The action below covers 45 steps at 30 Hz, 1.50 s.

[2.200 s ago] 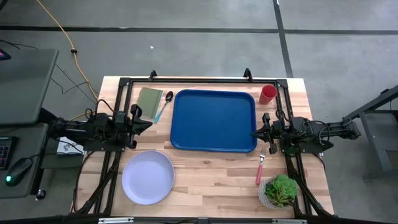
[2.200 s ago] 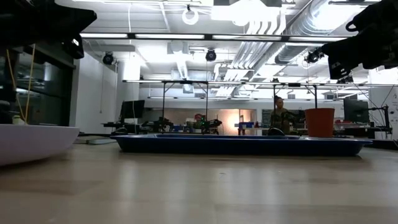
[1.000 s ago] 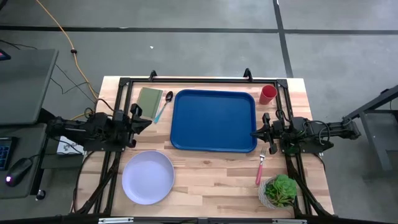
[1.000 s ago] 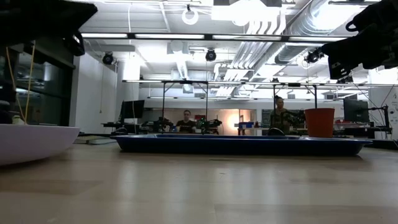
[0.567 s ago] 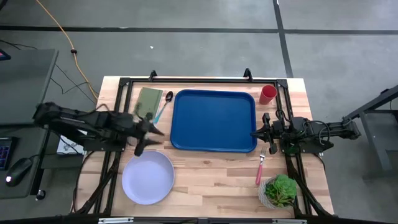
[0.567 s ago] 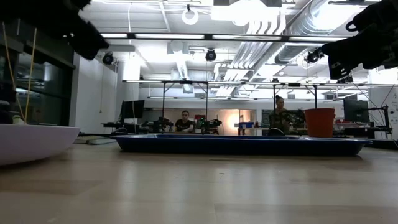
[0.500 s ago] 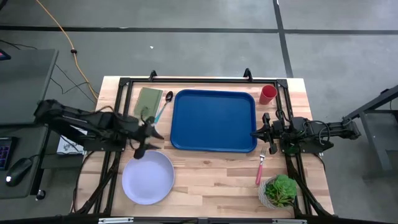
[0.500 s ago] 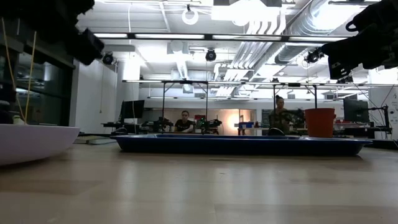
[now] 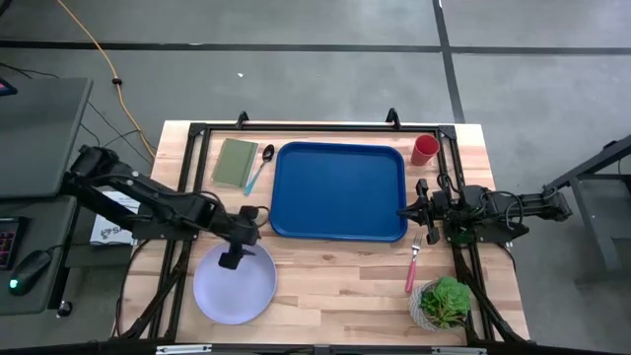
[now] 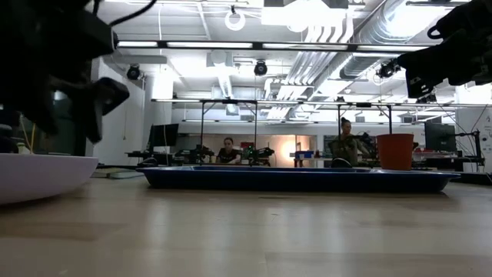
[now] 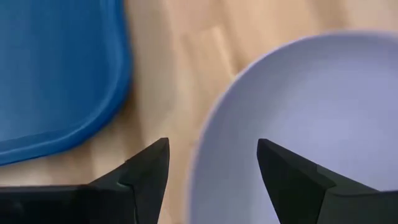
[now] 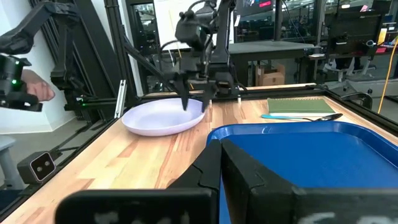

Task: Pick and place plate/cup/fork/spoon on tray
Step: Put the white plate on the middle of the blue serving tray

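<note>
The pale lavender plate (image 9: 235,286) rests on the table at the near left. My left gripper (image 9: 238,252) hangs open over the plate's far rim (image 11: 208,134), pointing down. One finger is over the wood and one over the plate's inside (image 11: 311,106), and both are clear above the plate. The blue tray (image 9: 340,190) lies empty at the centre. My right gripper (image 9: 404,211) is shut at the tray's right edge. The red cup (image 9: 425,149) stands at the far right. The pink-handled fork (image 9: 413,264) lies right of the tray, and the teal spoon (image 9: 260,168) lies left of it.
An olive-green flat rectangle (image 9: 237,162) lies beside the spoon at the far left. A green potted plant (image 9: 443,302) stands at the near right corner. Black frame rails run along the table's edges. People sit in the room beyond the table (image 10: 227,148).
My left gripper has left its resting place at the table's left. It has swung toward the near edge and the right, tipped to point down, dropped toward the plate's far rim and opened. The plate has not moved.
</note>
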Each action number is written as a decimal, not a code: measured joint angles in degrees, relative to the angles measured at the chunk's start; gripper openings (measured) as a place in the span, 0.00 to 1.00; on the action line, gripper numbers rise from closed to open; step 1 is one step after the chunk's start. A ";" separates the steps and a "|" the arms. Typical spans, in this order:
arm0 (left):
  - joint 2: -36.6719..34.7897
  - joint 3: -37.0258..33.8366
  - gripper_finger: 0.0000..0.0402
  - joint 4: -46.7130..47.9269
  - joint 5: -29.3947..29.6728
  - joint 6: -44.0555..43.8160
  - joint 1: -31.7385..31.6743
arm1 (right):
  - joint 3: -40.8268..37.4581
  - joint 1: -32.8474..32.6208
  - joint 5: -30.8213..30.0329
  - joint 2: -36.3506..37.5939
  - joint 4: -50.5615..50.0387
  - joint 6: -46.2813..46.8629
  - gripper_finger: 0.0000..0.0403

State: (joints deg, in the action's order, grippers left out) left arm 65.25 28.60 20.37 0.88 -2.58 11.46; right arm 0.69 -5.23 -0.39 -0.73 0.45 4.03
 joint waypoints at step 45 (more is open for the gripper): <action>4.39 30.63 0.00 22.44 -0.25 3.82 -7.35 | 0.00 0.01 -0.02 -0.01 0.04 0.00 0.00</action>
State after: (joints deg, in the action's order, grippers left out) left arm 69.63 59.23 42.81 0.62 1.24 4.10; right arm 0.69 -5.21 -0.40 -0.74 0.49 4.03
